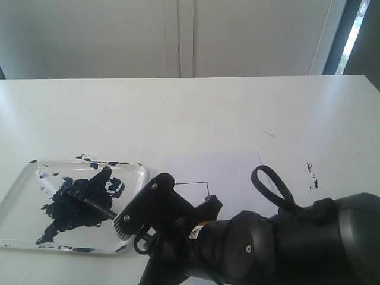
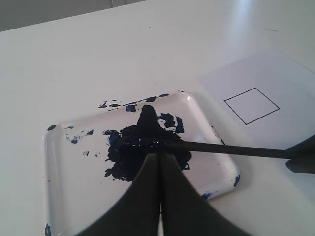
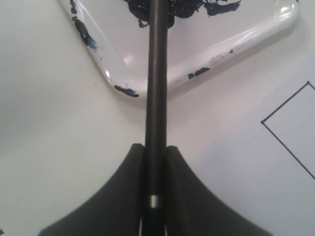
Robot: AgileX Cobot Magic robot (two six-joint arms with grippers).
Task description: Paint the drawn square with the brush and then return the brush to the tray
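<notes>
The clear tray (image 1: pixel 138 173) sits at the left of the table, smeared with a dark blue-black paint blotch (image 1: pixel 74 202). The black brush (image 1: pixel 98 205) slants over the tray's near right rim, its tip in the blotch. My right gripper (image 1: pixel 126 225) is shut on the brush's handle (image 3: pixel 156 83) just outside the tray (image 3: pixel 231 37), a silver band (image 3: pixel 154 200) showing between the fingers. My left gripper (image 2: pixel 158 156) is held level, shut and empty, away from the tray (image 2: pixel 211 164) and the brush (image 2: pixel 236 149). The drawn square (image 2: pixel 251 105) on the white paper (image 2: pixel 280 69) is unpainted.
The paper (image 1: pixel 222 166) lies right of the tray, and my right arm (image 1: pixel 285 243) covers its near part and most of the square (image 1: pixel 196 189). Small paint specks (image 1: pixel 310 175) mark the table to the right. The table's far edge meets a white wall.
</notes>
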